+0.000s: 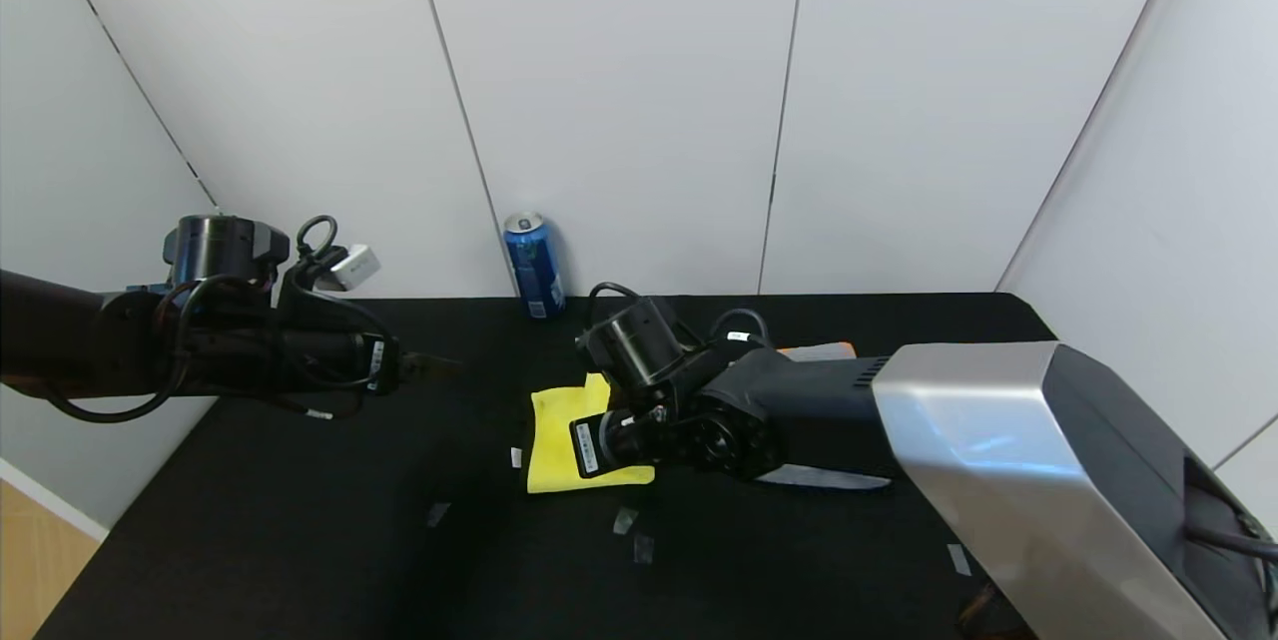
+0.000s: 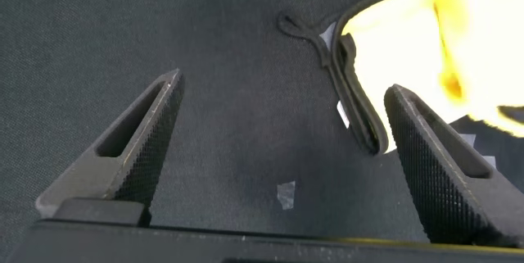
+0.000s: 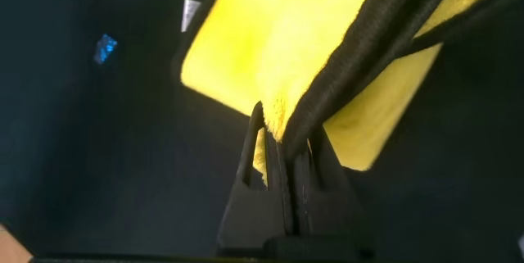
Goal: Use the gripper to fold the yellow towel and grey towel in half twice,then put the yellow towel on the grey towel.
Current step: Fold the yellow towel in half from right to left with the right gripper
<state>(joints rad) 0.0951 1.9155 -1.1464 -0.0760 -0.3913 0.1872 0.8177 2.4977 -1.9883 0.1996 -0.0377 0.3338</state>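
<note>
R pincer (image 3: pixel 282 152): jaws clamped tight on the black-trimmed edge of the yellow towel (image 1: pixel 559 440); a fold of cloth is lifted between the tips, the rest hangs and lies below.
R pincer place: over the desk (image 1: pixel 300 540) centre; wrist and arm cover the towel's 3 o'clock side in head view.
Yellow towel: mostly flat on the desk, bright patch showing at 9 o'clock of the R wrist; black trim and a small loop visible in L wrist view.
Grey towel (image 1: pixel 819 351): only a pale/orange sliver peeks out behind the R arm, approx 1 o'clock of the yellow one; rest hidden, fold state can't tell.
L pincer (image 2: pixel 282 144): jaws spread wide, holding nothing, hovering above the desk at 9 o'clock of the yellow towel, near its trimmed corner.
Can (image 1: pixel 533 266): blue, upright at the desk's back edge, 12 o'clock of the yellow towel.
Risk 1: grip is on thin edge only, so fluffy cloth may slip out mid-fold and flop crooked.
Risk 2: looks like more than one layer is pinched; if so the fold may drag the whole towel instead of turning it over.
Risk 3: no hold-down on the far side, so towel may slide on the desk.
Risk 4: R arm sweeping back could shove the grey towel or, w/ a wide swing, tip the can.
</note>
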